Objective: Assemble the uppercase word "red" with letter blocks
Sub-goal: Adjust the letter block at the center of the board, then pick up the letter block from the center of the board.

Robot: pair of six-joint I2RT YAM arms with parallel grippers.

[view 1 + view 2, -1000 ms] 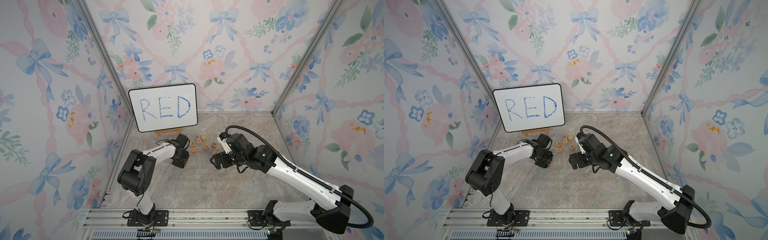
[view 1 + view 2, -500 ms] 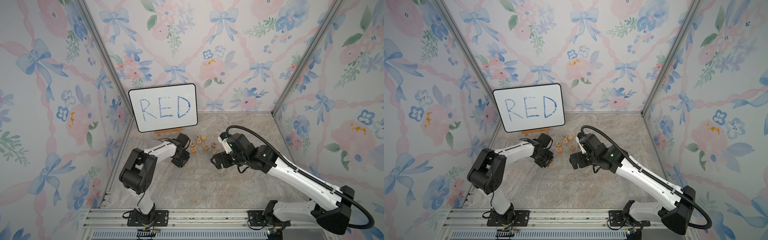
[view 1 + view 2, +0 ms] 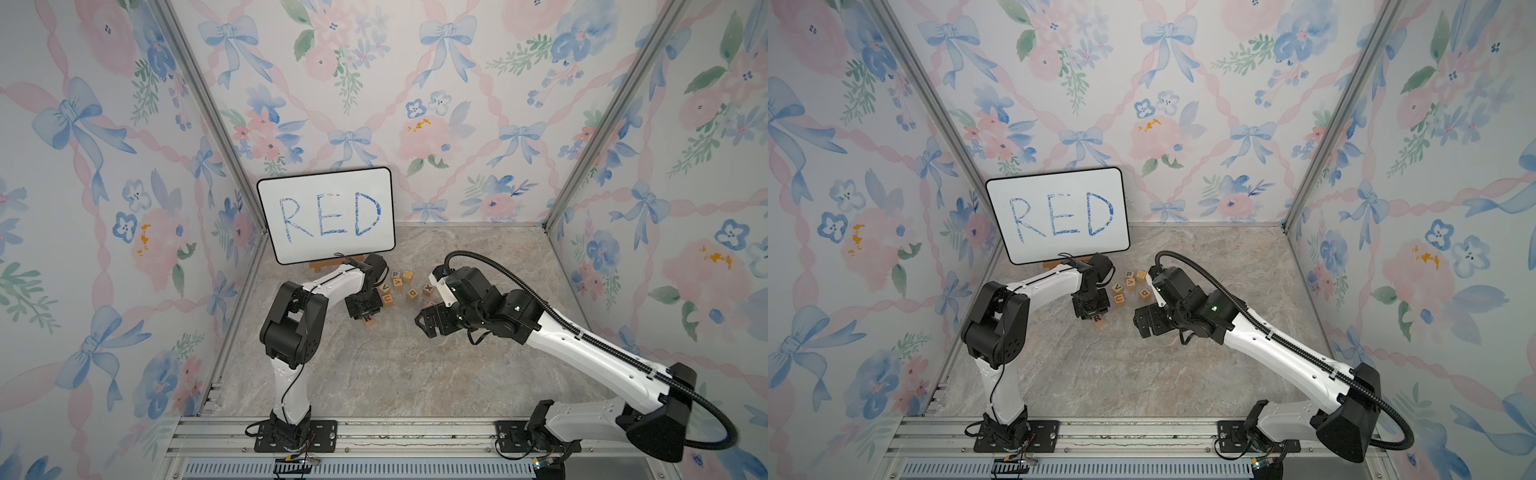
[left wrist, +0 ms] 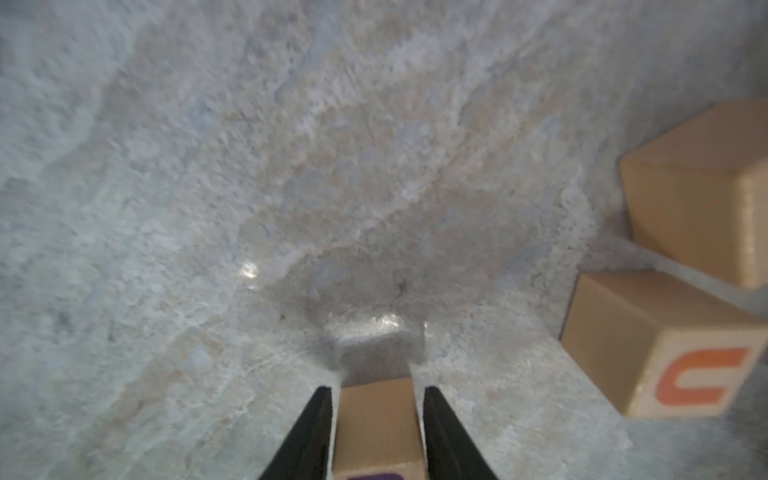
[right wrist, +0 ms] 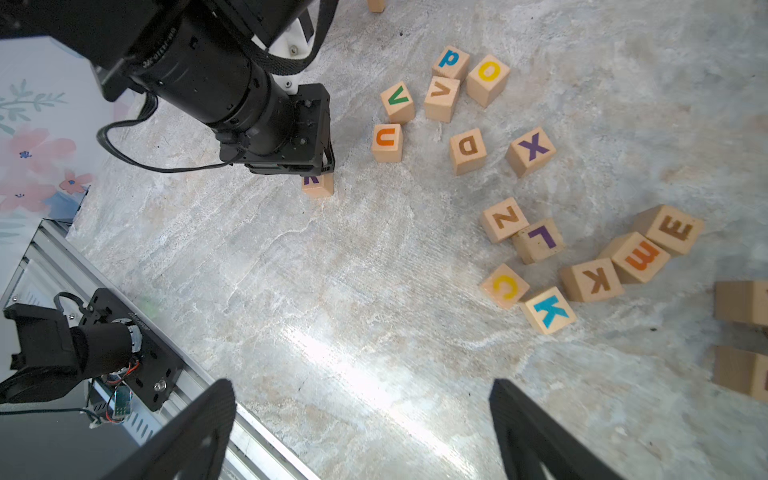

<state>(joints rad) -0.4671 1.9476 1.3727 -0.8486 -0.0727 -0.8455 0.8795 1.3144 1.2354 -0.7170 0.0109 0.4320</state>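
Shifted left elbow (image 3: 291, 322) slightly forward since a second ago. Clamps R block (image 4: 376, 428) in left gripper (image 4: 377, 392), low at the floor (image 4: 249, 208). Could clip U block (image 5: 387, 142) close beside on release, skewing the letter. Farther out: D block (image 5: 467, 150), E block (image 5: 640, 257); right gripper (image 5: 361, 386) spread, empty.

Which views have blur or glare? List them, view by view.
Left wrist: soft throughout, the table smeared, two small glints, a dark shadow beyond the R block clamped in the left gripper. Right wrist: letters crisp, one bright glare streak on the table, the edge blocks blurred. Both top views: even light, loose blocks tiny.
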